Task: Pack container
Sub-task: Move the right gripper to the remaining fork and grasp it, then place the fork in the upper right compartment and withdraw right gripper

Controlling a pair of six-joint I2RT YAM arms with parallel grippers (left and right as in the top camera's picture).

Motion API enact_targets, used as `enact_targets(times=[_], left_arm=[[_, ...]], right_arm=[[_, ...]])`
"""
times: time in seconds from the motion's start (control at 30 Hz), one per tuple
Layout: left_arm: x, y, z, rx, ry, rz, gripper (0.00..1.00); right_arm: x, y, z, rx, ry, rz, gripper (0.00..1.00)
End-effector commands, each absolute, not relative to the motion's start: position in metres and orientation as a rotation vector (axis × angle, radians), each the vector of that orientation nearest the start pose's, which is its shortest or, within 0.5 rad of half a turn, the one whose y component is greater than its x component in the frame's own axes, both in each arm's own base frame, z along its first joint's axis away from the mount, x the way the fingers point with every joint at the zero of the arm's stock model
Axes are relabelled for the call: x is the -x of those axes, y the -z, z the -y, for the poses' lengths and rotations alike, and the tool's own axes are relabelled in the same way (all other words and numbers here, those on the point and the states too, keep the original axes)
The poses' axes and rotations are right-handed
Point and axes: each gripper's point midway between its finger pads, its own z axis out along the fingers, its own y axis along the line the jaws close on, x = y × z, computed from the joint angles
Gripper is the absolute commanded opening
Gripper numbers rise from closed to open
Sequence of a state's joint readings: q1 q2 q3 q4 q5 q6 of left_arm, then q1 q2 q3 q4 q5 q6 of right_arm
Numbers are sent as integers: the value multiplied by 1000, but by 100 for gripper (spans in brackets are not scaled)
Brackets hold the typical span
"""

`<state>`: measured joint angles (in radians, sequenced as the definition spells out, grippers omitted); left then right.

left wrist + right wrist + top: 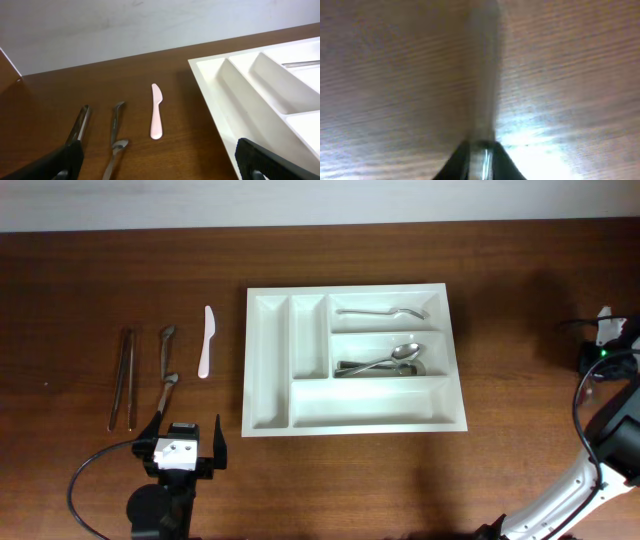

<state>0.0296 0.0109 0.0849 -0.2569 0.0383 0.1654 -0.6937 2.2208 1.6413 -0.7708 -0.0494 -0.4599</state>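
Your left claw [160, 167] sits closest in its wrist view. Its two dark fingers [55, 162] are spread wide to either side of the frame, with bare wood between them. From overhead it hangs over the near-left part of the table [90, 270], jaws pointing toward the far edge.

Just ahead of its left finger lies the nearer metal utensil [165, 392], whose handle reaches back almost to that fingertip. End to end with it, further out, lies a second metal utensil [166, 345]. Left of both you have thin metal tongs [121, 380]. To their right is a pale plastic knife [206, 342], lying apart from everything else.

A strip of open wood runs between the knife and the white cutlery tray [268, 360]. The tray sits flat at the middle of the table, its long sides parallel to the far edge. Its near-left corner is close to the left claw's right finger, so room is tight on that side.

The two narrow compartments on the left and the long one along the near side show only white floor. One spoon [380, 312] lies in the far-right compartment and a bundle of spoons [385, 365] in the one just nearer.

Wide bare wood lies right of the tray, out to your right arm [625, 435] at the frame's right side. Your right claw [481, 150] is close against blurred wood, and its fingers are nearly together.
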Motion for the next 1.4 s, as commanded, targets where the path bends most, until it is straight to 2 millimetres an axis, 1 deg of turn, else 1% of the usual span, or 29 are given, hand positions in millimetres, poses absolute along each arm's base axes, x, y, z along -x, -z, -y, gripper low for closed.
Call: enact_targets(times=[0.0, 0.2, 0.33, 0.4, 0.43, 0.5, 0.53, 0.57, 0.63, 0.67, 0.7, 0.73, 0.8, 0.83, 0.9, 0.97, 1.0, 1.07, 1.1, 1.17, 1.2, 1.23, 1.27, 1.37], left_arm=[[-238, -148, -1, -161, -118, -1749, 99], [-238, -148, -1, -161, -118, -1749, 99], [-238, -148, -1, -161, -118, -1749, 99], [-238, -148, -1, -161, -118, -1749, 99], [-238, -148, -1, -161, -118, -1749, 99], [-238, -148, -1, -161, -118, -1749, 99], [-238, -148, -1, -161, -118, -1749, 99], [-238, -148, -1, -161, -118, -1749, 99], [-238, -148, -1, -161, -118, -1749, 99], [-238, -148, -1, -161, -118, -1749, 99], [-238, -148, -1, -161, -118, -1749, 99], [-238, -148, -1, -161, -118, -1749, 99], [-238, -148, -1, -161, -118, -1749, 99], [-238, -148, -1, -161, -118, -1749, 99], [-238, -148, -1, -161, -118, -1749, 99], [-238, -148, -1, -161, -118, -1749, 99], [-238, -148, -1, -161, -118, -1749, 99], [-238, -148, -1, -161, -118, -1749, 99], [-238, -148, -1, -161, -118, -1749, 99], [-238, -148, -1, -161, -118, -1749, 99], [-238, -148, -1, -161, -118, -1749, 99], [-238, -148, -1, -161, -118, -1749, 99], [-238, -148, -1, -161, -118, -1749, 99], [-238, -148, -1, -161, -118, -1749, 99]], right_arm=[[-366, 13, 277, -319, 13, -2922, 4], [-374, 5, 282, -329, 26, -2896, 4], [-380, -1, 276, -351, -41, -2865, 4], [-386, -9, 276, -386, -67, -2839, 4], [-390, -17, 277, -405, -69, -2822, 4], [-399, -36, 279, -390, -54, -2799, 4], [-408, -53, 278, -369, -47, -2780, 4], [-418, -70, 274, -339, -57, -2754, 4], [-432, -91, 265, -295, -80, -2722, 4], [-443, -106, 256, -256, -102, -2696, 4], [-455, -122, 245, -210, -112, -2670, 4], [-464, -134, 236, -175, -114, -2651, 4], [-484, -160, 213, -72, -124, -2602, 4], [-500, -181, 190, 39, -114, -2559, 4], [-513, -197, 165, 189, -95, -2520, 4], [-527, -216, 117, 434, -100, -2450, 4], [-530, -219, 99, 532, -109, -2423, 4], [-532, -220, 40, 844, -139, -2334, 4], [-529, -217, 15, 988, -147, -2290, 4], [-523, -213, -18, 1185, -148, -2222, 4], [-515, -210, -47, 1351, -152, -2149, 4], [-512, -209, -57, 1415, -152, -2117, 4], [-507, -207, -79, 1529, -149, -2050, 4], [-502, -202, -109, 1653, -146, -1969, 4]])
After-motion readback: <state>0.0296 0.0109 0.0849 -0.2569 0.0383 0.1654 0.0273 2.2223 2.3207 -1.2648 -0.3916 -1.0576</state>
